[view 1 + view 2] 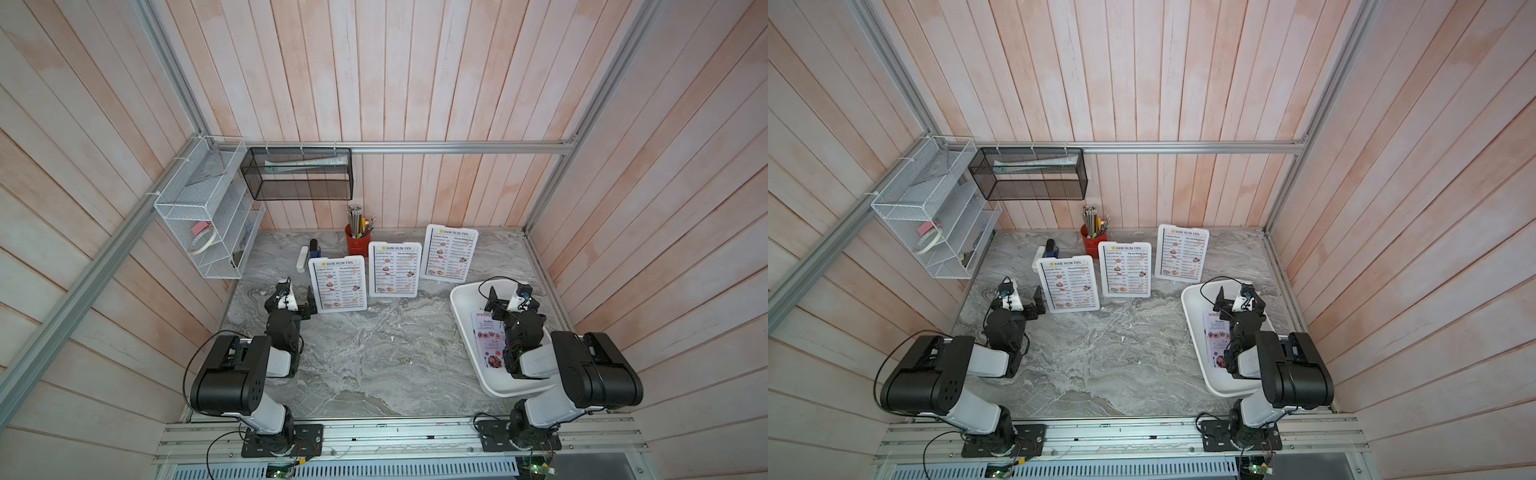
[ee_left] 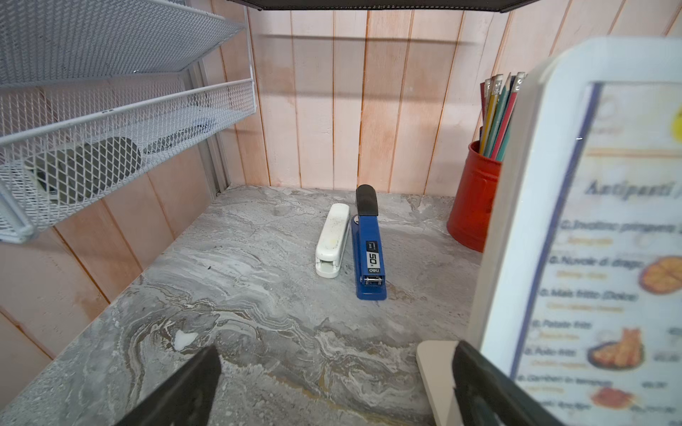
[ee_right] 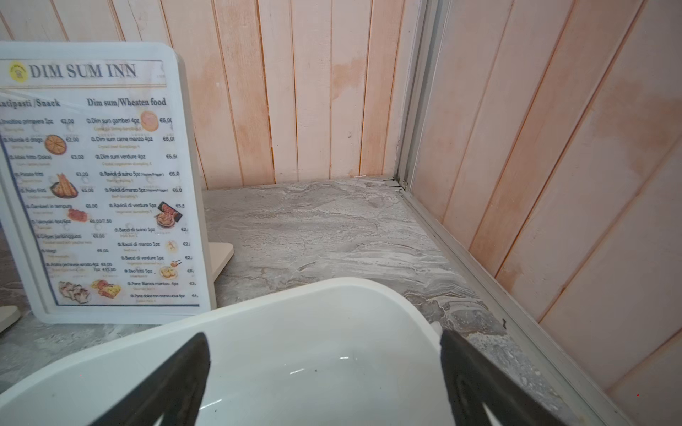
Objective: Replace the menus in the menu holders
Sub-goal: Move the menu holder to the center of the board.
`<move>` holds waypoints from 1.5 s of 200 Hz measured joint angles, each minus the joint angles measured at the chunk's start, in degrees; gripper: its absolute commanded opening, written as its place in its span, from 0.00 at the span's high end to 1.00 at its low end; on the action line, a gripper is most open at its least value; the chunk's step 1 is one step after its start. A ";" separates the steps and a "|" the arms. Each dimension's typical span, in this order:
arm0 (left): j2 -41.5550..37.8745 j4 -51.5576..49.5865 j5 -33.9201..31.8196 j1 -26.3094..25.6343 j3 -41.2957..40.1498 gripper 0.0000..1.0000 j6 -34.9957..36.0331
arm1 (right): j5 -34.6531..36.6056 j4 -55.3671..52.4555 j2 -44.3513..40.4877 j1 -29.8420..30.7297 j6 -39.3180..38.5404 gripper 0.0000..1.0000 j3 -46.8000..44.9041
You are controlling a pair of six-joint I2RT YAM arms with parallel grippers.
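1. The left tool [image 1: 293, 297] gapes wide and empty, just beside the nearest of three menu holders [image 1: 395, 245] on the counter [image 1: 374, 353]
2. Each holds a DIM SUM INN menu [image 1: 394, 272]
3. The right tool [image 1: 513, 297], wide and empty, hovers over a tray [image 1: 509, 388] holding a lilac menu [image 1: 487, 336]

Three menu holders [image 1: 395, 269] are lined up on the surface [image 1: 374, 357], with a cup [image 1: 357, 246] and staplers [image 1: 316, 249] behind; to their right, a menu [image 1: 486, 336] is laid in a tray [image 1: 463, 316].

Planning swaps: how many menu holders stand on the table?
3 menu holders: one beside the left gripper, one before the red pencil cup, one behind the white tray. None looks hidden.
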 measured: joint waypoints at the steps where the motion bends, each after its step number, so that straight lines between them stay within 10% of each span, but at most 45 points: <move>1: 0.00 0.00 0.00 0.00 0.00 0.00 0.00 | 0.00 -0.02 0.00 0.00 0.00 0.02 0.00; 234: -0.13 -0.37 0.26 1.31 0.02 0.00 -0.72 | -0.48 -0.26 0.00 -0.17 0.00 0.02 0.02; 300: -12.33 -27.06 -7.15 2.03 14.99 0.00 -5.11 | -3.39 -24.24 -12.98 -0.02 -0.20 0.02 11.69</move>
